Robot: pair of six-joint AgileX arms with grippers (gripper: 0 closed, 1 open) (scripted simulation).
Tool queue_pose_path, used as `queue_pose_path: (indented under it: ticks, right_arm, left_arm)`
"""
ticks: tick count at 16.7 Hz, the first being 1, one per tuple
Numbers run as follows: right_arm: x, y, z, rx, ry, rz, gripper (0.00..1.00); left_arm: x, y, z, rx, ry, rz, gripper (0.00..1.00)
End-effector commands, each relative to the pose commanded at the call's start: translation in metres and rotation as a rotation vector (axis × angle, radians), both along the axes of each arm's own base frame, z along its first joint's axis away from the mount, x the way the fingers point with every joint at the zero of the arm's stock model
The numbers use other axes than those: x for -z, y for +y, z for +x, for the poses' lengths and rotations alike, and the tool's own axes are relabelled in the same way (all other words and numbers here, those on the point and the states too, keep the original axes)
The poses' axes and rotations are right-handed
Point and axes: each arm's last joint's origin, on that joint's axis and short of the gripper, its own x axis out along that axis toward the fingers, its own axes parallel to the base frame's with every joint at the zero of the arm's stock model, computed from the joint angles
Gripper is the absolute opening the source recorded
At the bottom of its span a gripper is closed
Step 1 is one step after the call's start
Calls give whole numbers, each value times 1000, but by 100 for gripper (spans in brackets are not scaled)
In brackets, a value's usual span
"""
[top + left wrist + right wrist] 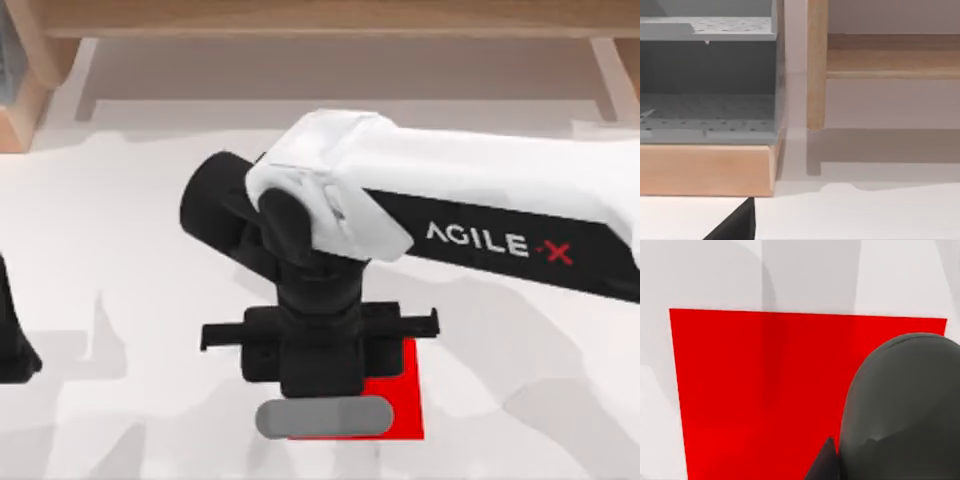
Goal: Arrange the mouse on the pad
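Near the table's front middle in the top view, your right arm (480,215) reaches in from the right, and its gripper (320,385) hangs over the red pad (400,395), hiding most of it. Grey mouse (323,417) lies lengthwise left to right, just at the front of the gripper body, across the pad's left edge; its left end pokes out past the pad onto the white table (120,260). Touching the pad or held just above it, you can't tell from up there. Right wrist view: pad (755,390) spreads flat on the table (715,270), and the mouse (902,410) bulks close to the lens, over the pad's corner area. One dark fingertip (826,460) shows beside the mouse, seemingly touching it. Claw is grasping the mouse, though the gripper body covers the fingers from above. Your left arm (12,340) sits parked at the table's left edge. Its wrist view looks at a grey perforated rack (707,75) on a wooden base (705,170) and a wooden post (816,65), with a dark gripper bit (737,225) at the edge.
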Motion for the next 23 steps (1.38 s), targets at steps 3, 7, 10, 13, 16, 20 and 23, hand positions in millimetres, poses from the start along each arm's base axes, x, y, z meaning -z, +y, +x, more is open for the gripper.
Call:
queue_pose_path:
  ticks: [3, 7, 10, 13, 16, 20, 23]
  right_arm:
    - [6, 3, -2, -5, -6, 26, 0]
    - [16, -9, 16, 16, -2, 40, 0]
    - [26, -24, 32, 39, 10, 22, 0]
    - [35, -31, 37, 47, 27, 1, 0]
    - [35, -31, 37, 47, 27, 1, 0]
    - [35, -31, 37, 47, 27, 1, 30]
    - [35, -31, 37, 47, 27, 1, 53]
  left_arm:
    - [0, 0, 0, 0, 0, 0, 100]
    - [0, 0, 0, 0, 0, 0, 100]
    - [0, 0, 0, 0, 0, 0, 100]
    - [0, 0, 0, 0, 0, 0, 100]
    - [0, 0, 0, 0, 0, 0, 100]
    - [0, 0, 0, 0, 0, 0, 100]
    - [0, 0, 0, 0, 0, 0, 100]
